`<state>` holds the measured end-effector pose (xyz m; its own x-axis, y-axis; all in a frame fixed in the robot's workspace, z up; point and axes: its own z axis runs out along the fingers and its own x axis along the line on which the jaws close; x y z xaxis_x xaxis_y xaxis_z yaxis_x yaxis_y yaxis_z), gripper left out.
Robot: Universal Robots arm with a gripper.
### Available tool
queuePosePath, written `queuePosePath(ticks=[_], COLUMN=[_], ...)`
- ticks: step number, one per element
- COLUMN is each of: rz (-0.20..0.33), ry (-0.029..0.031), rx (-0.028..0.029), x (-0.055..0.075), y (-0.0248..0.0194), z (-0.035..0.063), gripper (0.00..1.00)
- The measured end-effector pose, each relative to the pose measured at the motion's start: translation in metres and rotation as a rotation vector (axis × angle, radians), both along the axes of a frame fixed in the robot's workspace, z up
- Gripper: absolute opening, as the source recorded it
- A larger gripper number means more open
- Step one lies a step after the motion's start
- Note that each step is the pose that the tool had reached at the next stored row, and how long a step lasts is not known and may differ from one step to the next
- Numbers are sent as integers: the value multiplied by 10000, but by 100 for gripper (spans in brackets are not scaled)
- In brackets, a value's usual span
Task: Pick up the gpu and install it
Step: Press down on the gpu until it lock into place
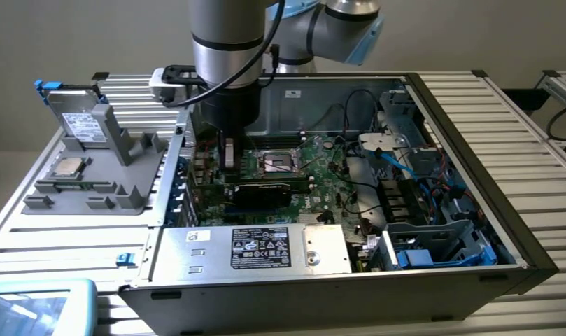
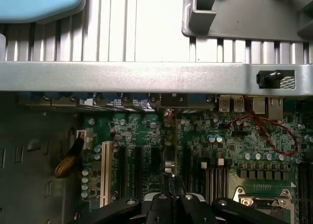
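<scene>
End effector (image 2: 173, 197) shut on gpu (image 2: 170, 150), card edge-on btwn fingertips, over motherboard (image 2: 234, 145)

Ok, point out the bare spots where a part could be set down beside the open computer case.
Free: the slatted table on the exterior view's right of the computer case, and the strip in front of the grey fixture. Crowded: the motherboard beneath the arm, cables and drive bays.

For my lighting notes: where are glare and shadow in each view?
Exterior view: the arm shades the motherboard below it, while the ribbed table is evenly lit. Wrist view: the ribbed table glares almost white; the case floor is dim.
</scene>
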<state>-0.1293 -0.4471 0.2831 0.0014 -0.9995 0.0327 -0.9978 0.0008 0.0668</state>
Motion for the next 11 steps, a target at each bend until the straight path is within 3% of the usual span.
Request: queuePosePath(ticks=[11], rz=[0], ry=[3], rx=[-1], x=[-68], y=[45], z=[-70], gripper=[12])
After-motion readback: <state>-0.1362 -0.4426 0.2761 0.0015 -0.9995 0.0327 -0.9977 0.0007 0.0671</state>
